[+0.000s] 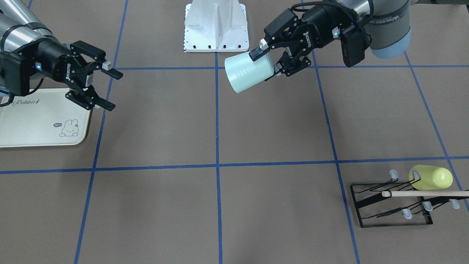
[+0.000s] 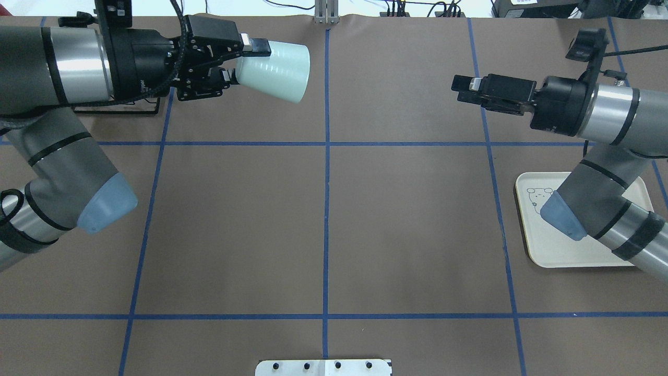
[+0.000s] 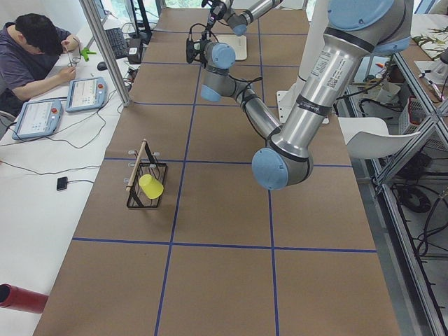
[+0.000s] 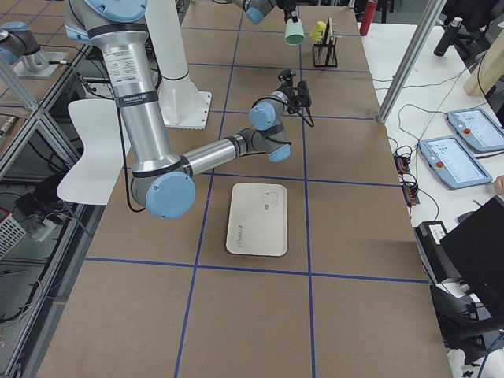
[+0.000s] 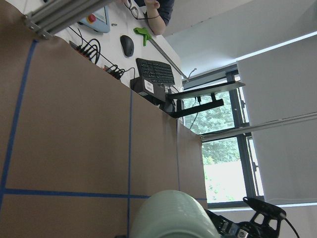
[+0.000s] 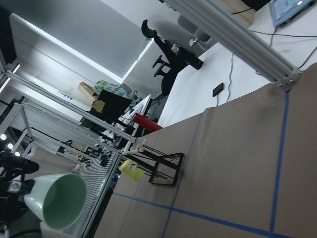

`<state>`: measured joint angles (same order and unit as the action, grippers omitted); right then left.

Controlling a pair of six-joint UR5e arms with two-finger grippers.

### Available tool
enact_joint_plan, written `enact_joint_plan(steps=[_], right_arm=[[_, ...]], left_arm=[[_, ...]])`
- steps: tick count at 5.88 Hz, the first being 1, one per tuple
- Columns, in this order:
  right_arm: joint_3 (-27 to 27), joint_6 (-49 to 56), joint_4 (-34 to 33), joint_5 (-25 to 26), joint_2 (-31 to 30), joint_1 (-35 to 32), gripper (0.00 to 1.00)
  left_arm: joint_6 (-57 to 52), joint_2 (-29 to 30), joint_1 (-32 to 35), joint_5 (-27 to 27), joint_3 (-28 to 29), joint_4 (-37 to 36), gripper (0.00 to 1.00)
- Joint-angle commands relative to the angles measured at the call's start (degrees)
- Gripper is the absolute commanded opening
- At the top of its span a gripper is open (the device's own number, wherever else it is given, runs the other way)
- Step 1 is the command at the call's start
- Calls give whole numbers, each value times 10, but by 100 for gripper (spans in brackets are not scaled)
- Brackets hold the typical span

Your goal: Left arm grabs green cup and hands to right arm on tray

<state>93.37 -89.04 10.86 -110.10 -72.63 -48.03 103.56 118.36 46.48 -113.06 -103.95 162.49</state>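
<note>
- Brown worktop [image 1: 165, 121], gridded in blue tape, with both arms up off it and facing each other across the middle.
- Left pincer [image 1: 268, 61] is clamped on the green cup [image 1: 247, 71] near its base. The cup is in the air on its side, open mouth towards the other arm.
- Right pincer [image 1: 113, 91] is moving with its fingers spread and nothing in them, in the air beyond the far edge of the tray [image 1: 22, 128]. Cup and tray are well apart.
- The hand-over looks to be the step now, and it isn't made yet.
- To do it well, I'd bring the cup level to the centre and leave the mouth end free. The right fingers should straddle that bare wall and close firmly before the left lets go.
- Watch the smooth taper: a light squeeze could let it slide.
- Writing: "Rabbit" in script on the tray, and a tiny "hi" bubble by the bunny. The pincer lettering reads "ROBOTIQ".
- A yellow-green cup [image 1: 432, 178] sits on the black rack [image 1: 392, 207]. Not ours.
</note>
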Motion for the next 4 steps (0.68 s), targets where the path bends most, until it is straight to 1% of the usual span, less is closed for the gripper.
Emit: enact_joint_plan(steps=[1, 2, 3, 4], right_arm=[[18, -52, 61, 2, 46, 24, 95], [47, -89, 61, 2, 59, 29, 94], [58, -126, 60, 8, 80, 31, 94], [59, -139, 62, 42, 81, 47, 95]], left_arm=[[16, 4, -18, -3, -12, 38, 0], [14, 4, -24, -5, -17, 39, 0], [15, 4, -25, -6, -20, 39, 0], [15, 5, -35, -6, -28, 41, 0]])
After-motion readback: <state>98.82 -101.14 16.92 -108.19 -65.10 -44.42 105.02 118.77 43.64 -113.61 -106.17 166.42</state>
